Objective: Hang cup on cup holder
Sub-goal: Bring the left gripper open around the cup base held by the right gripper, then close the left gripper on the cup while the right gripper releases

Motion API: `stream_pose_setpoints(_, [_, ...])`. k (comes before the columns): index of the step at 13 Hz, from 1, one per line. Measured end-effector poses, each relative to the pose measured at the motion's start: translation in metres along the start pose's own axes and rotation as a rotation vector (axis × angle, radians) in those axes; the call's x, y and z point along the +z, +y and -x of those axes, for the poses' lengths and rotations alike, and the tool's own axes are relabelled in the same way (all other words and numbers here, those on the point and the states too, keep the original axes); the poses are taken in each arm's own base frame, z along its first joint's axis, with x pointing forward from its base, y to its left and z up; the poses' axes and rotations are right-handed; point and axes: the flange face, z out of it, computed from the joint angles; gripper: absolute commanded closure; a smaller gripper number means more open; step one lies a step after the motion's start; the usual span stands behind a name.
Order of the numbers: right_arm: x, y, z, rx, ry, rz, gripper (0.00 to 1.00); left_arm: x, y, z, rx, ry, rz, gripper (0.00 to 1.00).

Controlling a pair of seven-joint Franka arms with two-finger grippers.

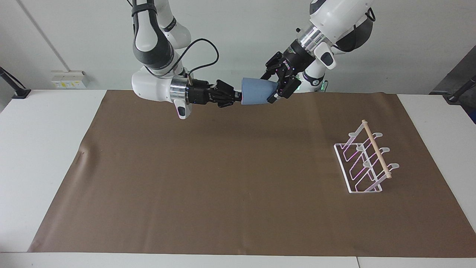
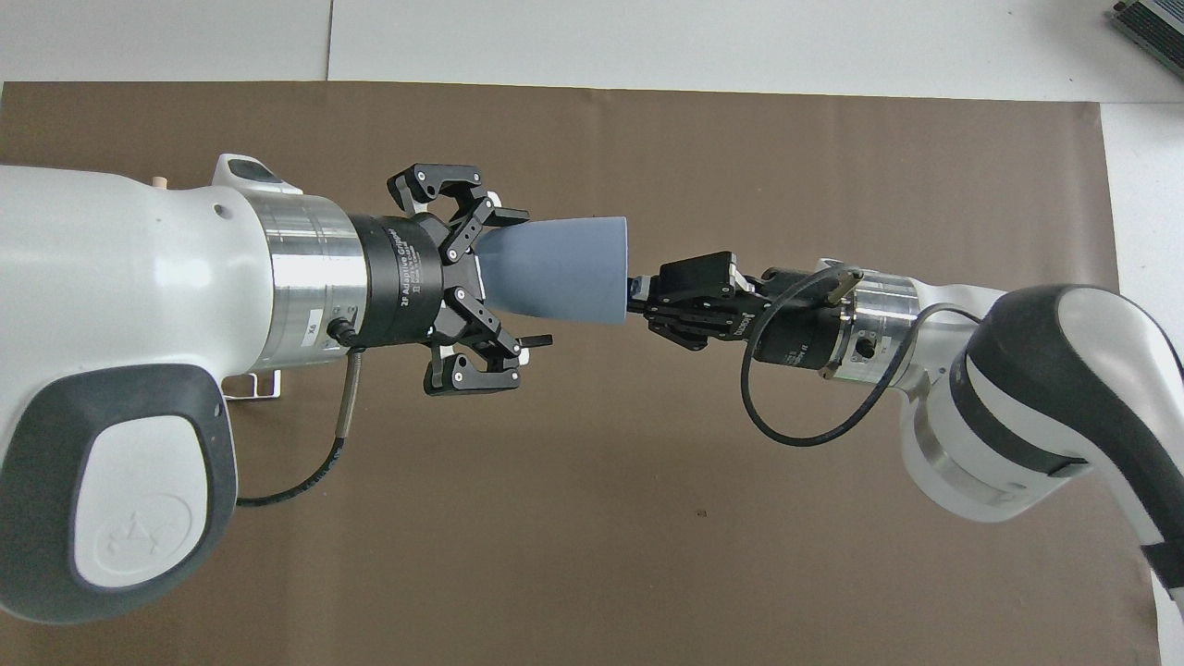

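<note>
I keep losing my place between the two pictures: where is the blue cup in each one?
Facing view: the cup is up in the air, top centre, over the brown mat.
Overhead view: the cup is upper centre.
Shared landmark: the right gripper shut on its rim.
</note>
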Motion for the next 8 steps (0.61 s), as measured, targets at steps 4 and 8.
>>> stream_pose_setpoints(4, [-0.0019,-0.0002,-0.0013,0.000,0.007,0.001,1.00,-0.0017,0.0015,0.0009,-0.011,-0.007,0.017,1.00])
stream_pose_setpoints(8, [-0.0019,-0.0002,-0.0013,0.000,0.007,0.001,1.00,-0.0017,0.0015,0.0009,-0.013,-0.007,0.017,1.00])
